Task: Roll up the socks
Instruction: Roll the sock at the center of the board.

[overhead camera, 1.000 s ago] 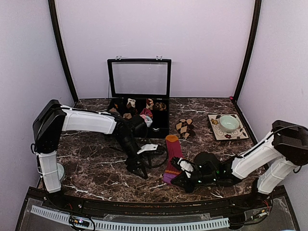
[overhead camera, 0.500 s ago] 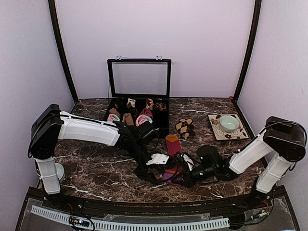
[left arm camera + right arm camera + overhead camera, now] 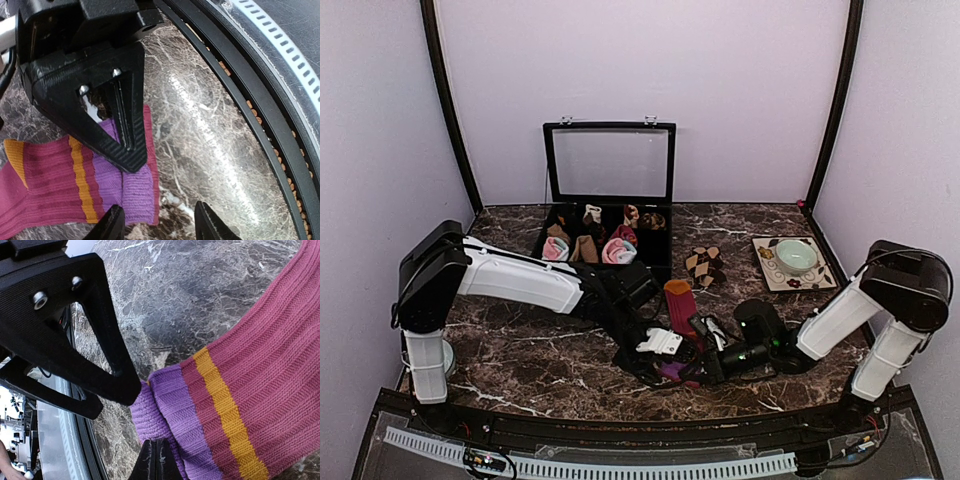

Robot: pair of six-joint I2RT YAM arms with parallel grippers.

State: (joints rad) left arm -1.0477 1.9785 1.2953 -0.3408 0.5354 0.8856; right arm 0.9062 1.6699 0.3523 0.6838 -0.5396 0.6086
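The long magenta sock (image 3: 680, 312) lies on the marble table, orange toe away from me, purple cuff (image 3: 125, 187) at the near end. My right gripper (image 3: 156, 460) is shut, its tips pinching the edge of that cuff (image 3: 160, 410); it shows as a black wedge (image 3: 117, 110) in the left wrist view. My left gripper (image 3: 159, 225) is open just beyond the cuff's end, one finger (image 3: 111, 226) over the cuff's edge and the other over bare marble. Both grippers meet at the cuff in the top view (image 3: 680, 368). The brown-and-beige diamond socks (image 3: 705, 265) lie farther back.
An open black box (image 3: 655, 268) with sock rolls stands at the back centre, lid up. A patterned plate (image 3: 767, 270) with a green bowl (image 3: 795, 256) is at the back right. The table's black front rail (image 3: 260, 115) runs close in front of the grippers.
My left arm has swung right and forward to the sock's cuff. My right gripper has shifted slightly right at the cuff and closed on its edge.
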